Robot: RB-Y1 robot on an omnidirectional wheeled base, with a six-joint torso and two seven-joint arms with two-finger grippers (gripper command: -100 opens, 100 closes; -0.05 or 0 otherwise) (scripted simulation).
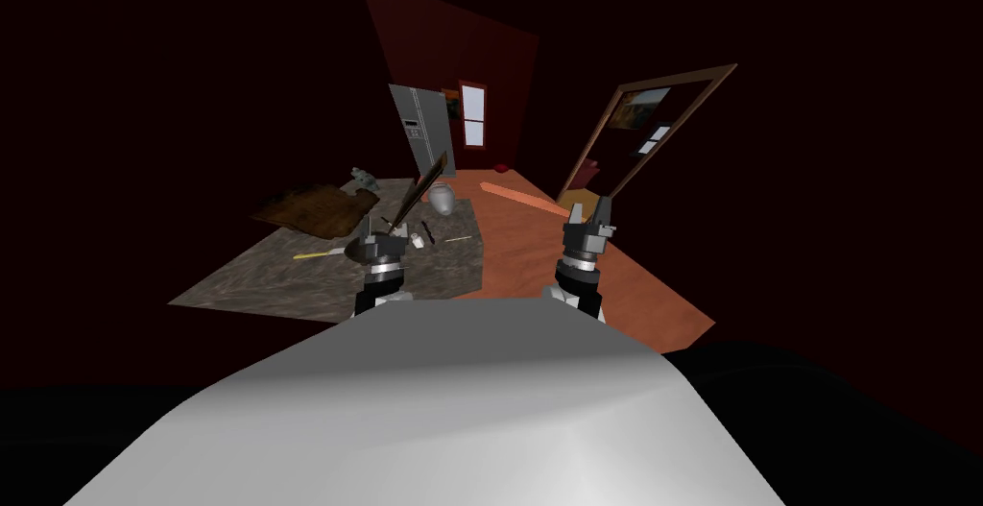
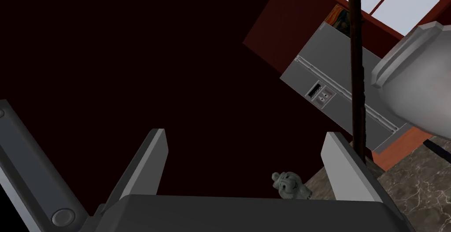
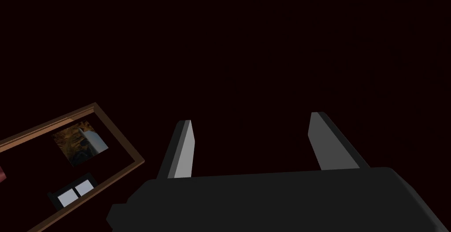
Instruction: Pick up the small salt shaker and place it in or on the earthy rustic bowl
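Surface: a grey, veined, stone-look surface (image 1: 288,279) stretches ahead and to the robot's left. Reddish floor (image 1: 653,299) lies beside it on the right.
Refrigerator: a tall grey refrigerator (image 1: 420,131) stands beyond the far end of the surface.
Brown piece: a flat, rough brown piece (image 1: 307,207) lies at the far left of the surface. I cannot tell what it is.
Pale jar: a rounded grey-white jar (image 1: 442,199) sits toward the far edge, close to a leaning dark-framed board (image 1: 422,188).
Left gripper: the left gripper (image 1: 386,233) hovers low over the middle of the surface. Its fingers (image 2: 152,163) stand wide apart with nothing between them.
Right gripper: the right gripper (image 1: 592,214) is raised over the floor, well away from the things on the surface. Its fingers (image 3: 184,148) are also apart and empty.
Bowl: a dark rounded shape (image 1: 363,249) just under the left gripper is probably the bowl, though it is too small to be sure. A yellow-handled utensil (image 1: 315,254) lies touching or just beside it.
Salt shaker: the small white salt shaker (image 1: 419,239) rests on the surface just to the right of the left gripper, near the bowl, and is not held.
Handling: the shaker is likely light, stiff and smooth-sided, so it could tip or slip easily. The best hold is probably across the middle of its body, with one finger on each side, closing gently.
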